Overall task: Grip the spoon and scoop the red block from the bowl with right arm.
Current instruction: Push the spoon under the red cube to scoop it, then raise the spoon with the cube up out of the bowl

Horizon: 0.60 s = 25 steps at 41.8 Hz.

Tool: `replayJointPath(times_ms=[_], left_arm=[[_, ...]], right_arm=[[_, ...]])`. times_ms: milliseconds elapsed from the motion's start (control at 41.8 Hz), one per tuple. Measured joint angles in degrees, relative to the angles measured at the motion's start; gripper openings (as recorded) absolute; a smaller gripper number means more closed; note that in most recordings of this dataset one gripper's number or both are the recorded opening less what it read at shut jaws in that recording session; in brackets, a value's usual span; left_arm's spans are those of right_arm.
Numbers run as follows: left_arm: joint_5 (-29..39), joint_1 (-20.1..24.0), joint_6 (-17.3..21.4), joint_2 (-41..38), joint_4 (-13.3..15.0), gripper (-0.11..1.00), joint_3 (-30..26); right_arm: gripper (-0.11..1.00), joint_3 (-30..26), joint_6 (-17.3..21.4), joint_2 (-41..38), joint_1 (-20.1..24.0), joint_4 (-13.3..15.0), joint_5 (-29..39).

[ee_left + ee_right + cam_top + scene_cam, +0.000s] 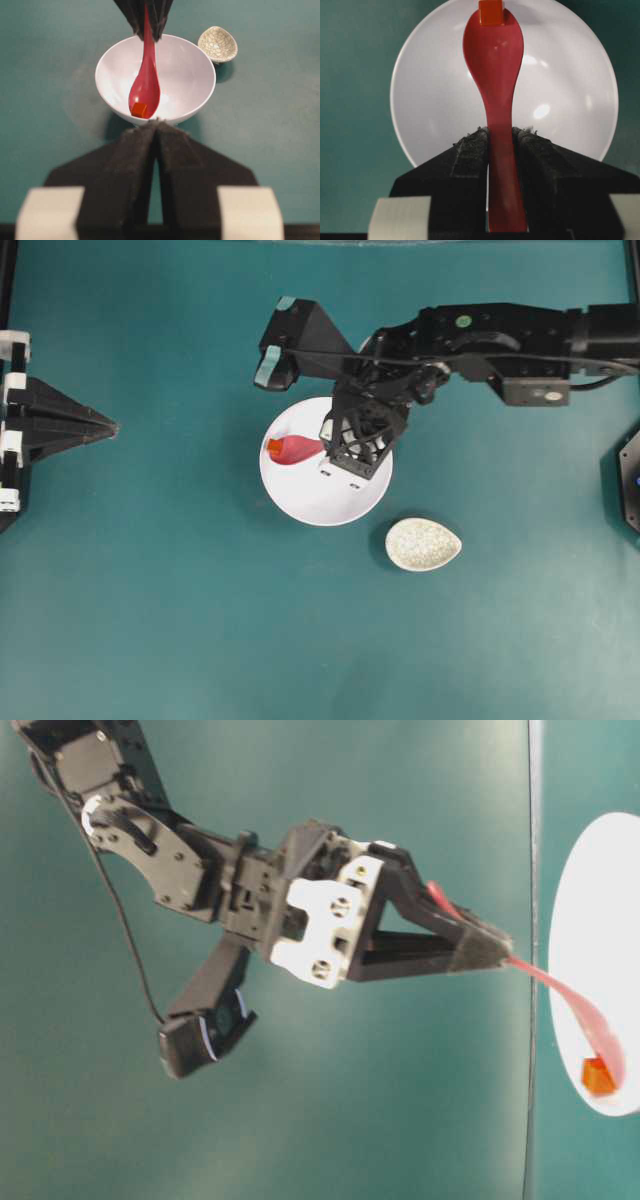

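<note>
My right gripper (330,445) is shut on the handle of the pink-red spoon (297,449) over the white bowl (320,498). The scoop points left inside the bowl. The tiny red block (274,445) sits at the scoop's tip near the bowl's left wall. In the right wrist view the fingers (470,150) clamp the spoon's handle (494,55), with the block (491,12) at the far tip and the bowl (560,100) below. The left gripper (112,426) is shut and empty at the left edge, pointing at the bowl (190,75).
A speckled cream egg-shaped dish (423,544) lies just right of and below the bowl, also showing in the left wrist view (218,44). The right arm's black links (490,335) span the upper right. Teal table surface surrounds the bowl.
</note>
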State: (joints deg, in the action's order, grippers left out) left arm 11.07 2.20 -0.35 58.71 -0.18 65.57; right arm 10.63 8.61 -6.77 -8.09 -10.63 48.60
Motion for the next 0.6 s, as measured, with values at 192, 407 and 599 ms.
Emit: replayJointPath(times_ms=[192,407,599], left_arm=[[0.00,0.00,-0.09,0.00,0.00,0.00,0.00],[0.00,0.00,-0.18,0.00,-0.09,0.00,-0.09],[0.00,0.09,-0.18,-0.09,-0.09,0.00,0.00]], right_arm=[[0.24,1.93,0.09,1.67,0.35,0.00,-1.05],[0.24,4.48,0.09,2.72,1.41,0.00,-5.10],[0.24,8.96,0.00,5.36,1.93,0.09,-13.18]])
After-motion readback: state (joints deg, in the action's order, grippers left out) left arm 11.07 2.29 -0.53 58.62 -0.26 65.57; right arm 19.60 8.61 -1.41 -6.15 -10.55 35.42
